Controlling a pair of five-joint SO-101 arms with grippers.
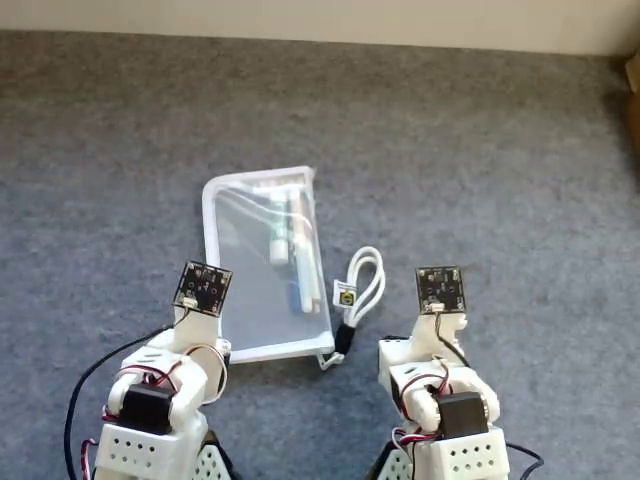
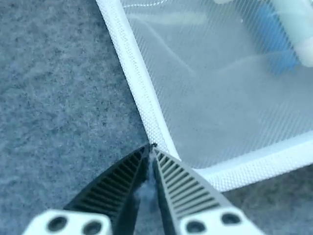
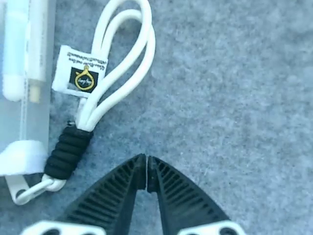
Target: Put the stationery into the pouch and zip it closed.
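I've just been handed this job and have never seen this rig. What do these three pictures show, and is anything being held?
Two small robot arms sit side by side, seen from above in the high view. The other two pictures each come from a camera on one arm's wrist, looking along its end effector. On the grey surface lies a clear pouch with stationery inside, and a white cord loop is tied to its zip pull. The left end effector is shut, tips at the pouch's white edge near a corner. The right end effector is shut over bare surface beside the loop. Neither visibly holds anything.
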